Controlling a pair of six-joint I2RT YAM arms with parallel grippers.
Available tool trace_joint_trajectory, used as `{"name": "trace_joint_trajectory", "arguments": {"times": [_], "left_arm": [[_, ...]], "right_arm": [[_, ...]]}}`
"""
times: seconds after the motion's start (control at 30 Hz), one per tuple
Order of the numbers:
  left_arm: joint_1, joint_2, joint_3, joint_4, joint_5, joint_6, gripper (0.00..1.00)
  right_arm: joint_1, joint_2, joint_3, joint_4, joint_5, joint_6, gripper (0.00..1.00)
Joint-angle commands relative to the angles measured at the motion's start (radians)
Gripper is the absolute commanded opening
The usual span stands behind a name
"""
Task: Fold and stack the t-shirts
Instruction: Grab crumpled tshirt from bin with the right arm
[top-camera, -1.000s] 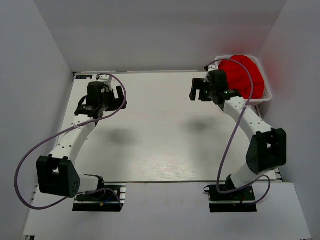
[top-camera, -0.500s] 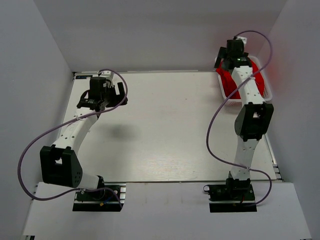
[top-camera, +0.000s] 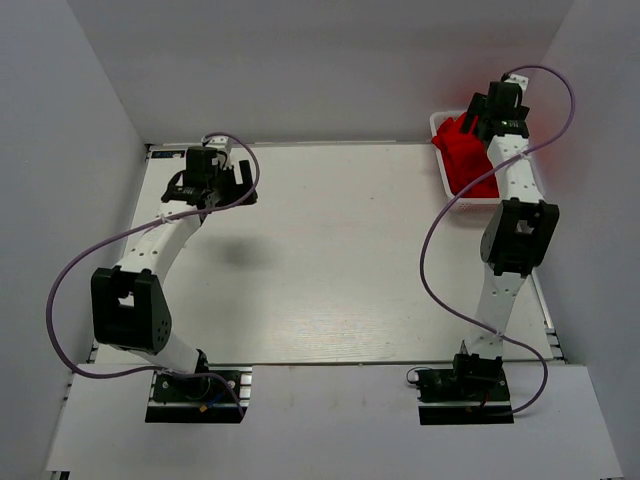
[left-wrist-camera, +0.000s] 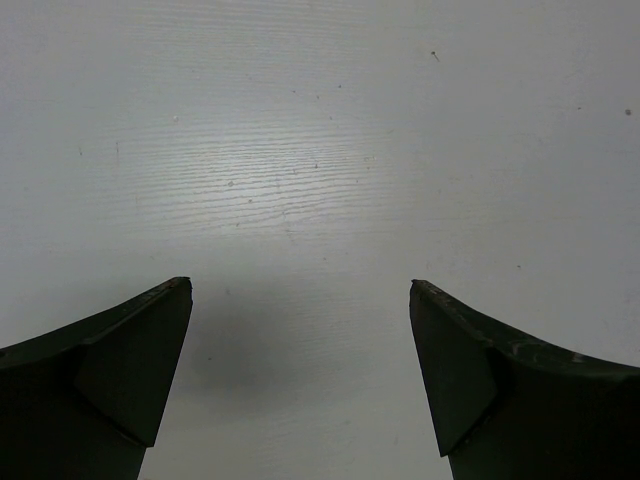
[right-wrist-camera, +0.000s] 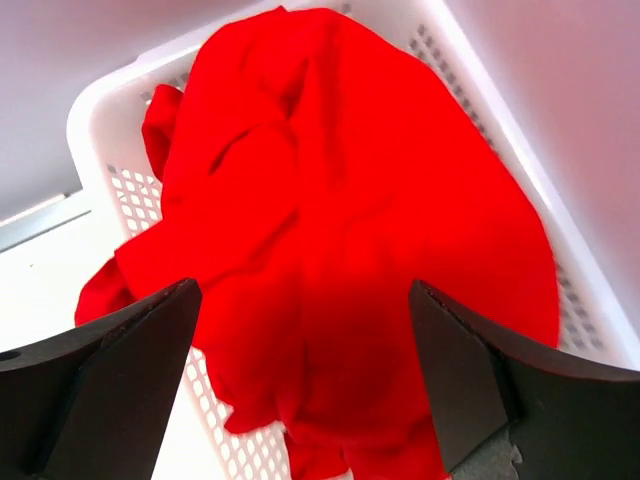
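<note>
Several t-shirts (right-wrist-camera: 340, 230) lie heaped in the basket (right-wrist-camera: 100, 110) just beneath the right claw (right-wrist-camera: 302, 290), which is spread wide and empty. The left claw (left-wrist-camera: 300, 288) hangs equally wide above the tabletop (left-wrist-camera: 320, 150). A deep bite could pinch two shirts together or snag the lattice underneath.

Two claws here, left claw (left-wrist-camera: 300, 286) and right claw (right-wrist-camera: 302, 286). One white basket (right-wrist-camera: 90, 115), one bench (top-camera: 330, 250). The red t-shirts (right-wrist-camera: 330, 180) are all bunched up, looks like a few, can't really count them.
</note>
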Motion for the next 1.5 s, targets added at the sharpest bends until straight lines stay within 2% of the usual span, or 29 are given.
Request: {"name": "trace_joint_trajectory", "arguments": {"times": [0.0,0.1,0.43,0.5,0.6,0.63,0.67,0.7,0.73,0.8,0.83,1.13,1.37,1.47], "left_arm": [[0.003,0.003,0.038,0.002,0.027,0.012,1.00],[0.003,0.013,0.038,0.002,0.027,0.012,1.00],[0.003,0.023,0.038,0.002,0.018,0.012,1.00],[0.003,0.023,0.038,0.002,0.017,0.012,1.00],[0.003,0.023,0.038,0.011,0.017,0.012,1.00],[0.003,0.023,0.038,0.011,0.017,0.012,1.00],[0.003,0.023,0.038,0.011,0.017,0.012,1.00],[0.003,0.023,0.038,0.011,0.017,0.012,1.00],[0.003,0.023,0.038,0.011,0.017,0.012,1.00],[0.003,0.023,0.038,0.011,0.017,0.012,1.00],[0.003,0.023,0.038,0.011,0.017,0.012,1.00],[0.003,0.023,0.038,0.020,0.030,0.012,1.00],[0.003,0.023,0.029,0.029,0.039,0.012,1.00],[0.003,0.023,0.029,0.040,0.050,0.012,1.00]], "right_arm": [[-0.020,0.052,-0.001,0.083,-0.062,0.005,0.90],[-0.029,0.074,-0.018,0.096,-0.103,0.022,0.90],[-0.052,0.091,-0.047,0.150,-0.063,0.082,0.90],[-0.052,0.079,-0.061,0.165,-0.066,0.079,0.85],[-0.051,0.065,-0.080,0.169,-0.059,0.077,0.70],[-0.051,0.062,-0.084,0.169,-0.060,0.085,0.57],[-0.052,0.054,-0.085,0.170,-0.056,0.088,0.50],[-0.051,0.051,-0.091,0.172,-0.045,0.091,0.39],[-0.051,0.048,-0.094,0.169,-0.055,0.090,0.19],[-0.049,0.037,-0.096,0.162,-0.046,0.099,0.03],[-0.049,0.023,-0.096,0.156,-0.046,0.094,0.00],[-0.046,-0.090,-0.097,0.172,-0.037,0.057,0.00],[-0.045,-0.201,0.004,0.190,-0.049,-0.008,0.00],[-0.043,-0.274,0.008,0.285,-0.068,-0.033,0.00]]}}
